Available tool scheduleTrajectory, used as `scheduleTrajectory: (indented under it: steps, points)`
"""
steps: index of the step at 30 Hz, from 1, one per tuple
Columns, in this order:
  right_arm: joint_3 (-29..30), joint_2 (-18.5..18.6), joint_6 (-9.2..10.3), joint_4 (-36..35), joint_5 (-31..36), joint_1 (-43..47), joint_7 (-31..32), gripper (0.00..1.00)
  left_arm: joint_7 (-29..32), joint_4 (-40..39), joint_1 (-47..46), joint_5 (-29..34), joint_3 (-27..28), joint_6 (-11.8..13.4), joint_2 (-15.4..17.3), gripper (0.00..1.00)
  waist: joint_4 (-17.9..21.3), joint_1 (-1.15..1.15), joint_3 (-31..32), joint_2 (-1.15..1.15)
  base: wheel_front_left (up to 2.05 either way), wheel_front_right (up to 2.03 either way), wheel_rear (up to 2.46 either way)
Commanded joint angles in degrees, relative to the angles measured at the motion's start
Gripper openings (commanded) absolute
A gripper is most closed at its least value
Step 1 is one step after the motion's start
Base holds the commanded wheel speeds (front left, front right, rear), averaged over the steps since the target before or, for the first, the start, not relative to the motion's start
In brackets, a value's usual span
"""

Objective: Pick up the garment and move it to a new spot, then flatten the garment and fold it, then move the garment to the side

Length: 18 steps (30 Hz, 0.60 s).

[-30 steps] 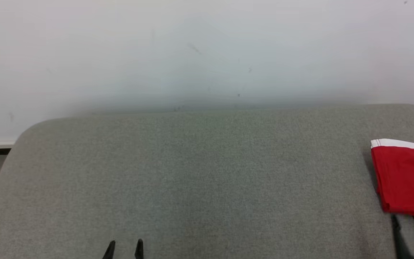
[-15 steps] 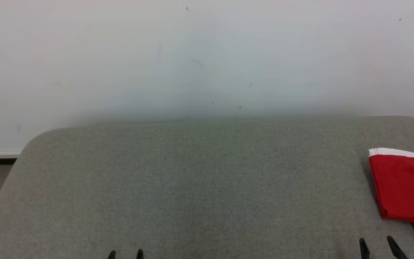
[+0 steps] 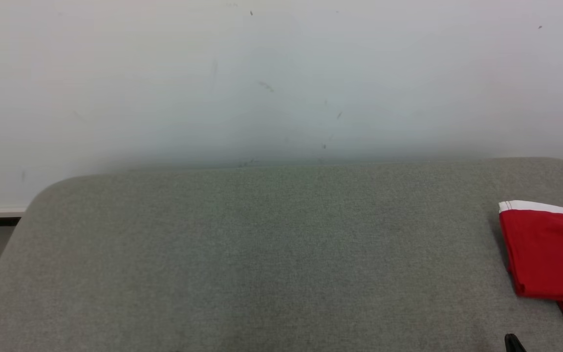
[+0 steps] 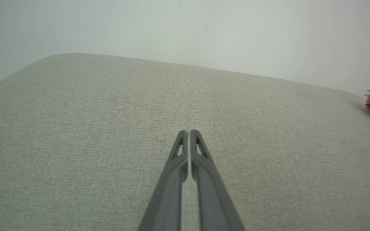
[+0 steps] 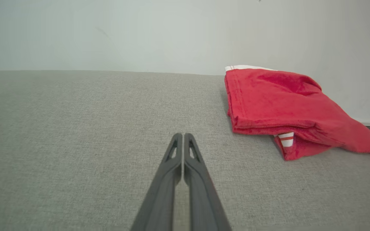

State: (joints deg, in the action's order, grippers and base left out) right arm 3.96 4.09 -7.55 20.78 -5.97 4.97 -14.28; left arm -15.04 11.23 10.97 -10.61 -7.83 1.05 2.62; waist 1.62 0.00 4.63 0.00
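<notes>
Red garment (image 5: 278, 106) is lying folded; left gripper (image 4: 187, 131) and right gripper (image 5: 182, 134), just pinched empty, are backing away from it. The job seems to be ending.

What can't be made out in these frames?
- Head view: garment cut off by the right edge; right gripper mostly below the bottom edge.
- Left wrist view: garment just a sliver at the right edge.
- Right wrist view: garment's lower layers hidden under its top fold.

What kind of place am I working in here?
Probably an indoor test corner: a grey fabric-covered surface, like a padded table, before a plain scuffed white wall, with a folded red garment lying at its right side.
</notes>
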Motion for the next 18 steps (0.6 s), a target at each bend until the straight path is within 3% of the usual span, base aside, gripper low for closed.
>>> scheduleTrajectory:
  steps: [1,18]
  points:
    - [0.49,0.35,0.0,-0.51,-1.33,-1.01,0.4,0.0,0.23,-0.73,-0.58,-1.43,0.23,-0.13,0.04,0.0,-0.02,0.0,-0.03,0.0,0.0,0.0,0.0]
    - [0.76,0.03,0.02,-2.28,-20.54,-3.17,4.84,0.0,4.42,0.24,-4.51,-20.24,2.62,-2.01,0.82,0.0,-0.24,0.0,-0.69,0.0,0.0,0.0,0.0]
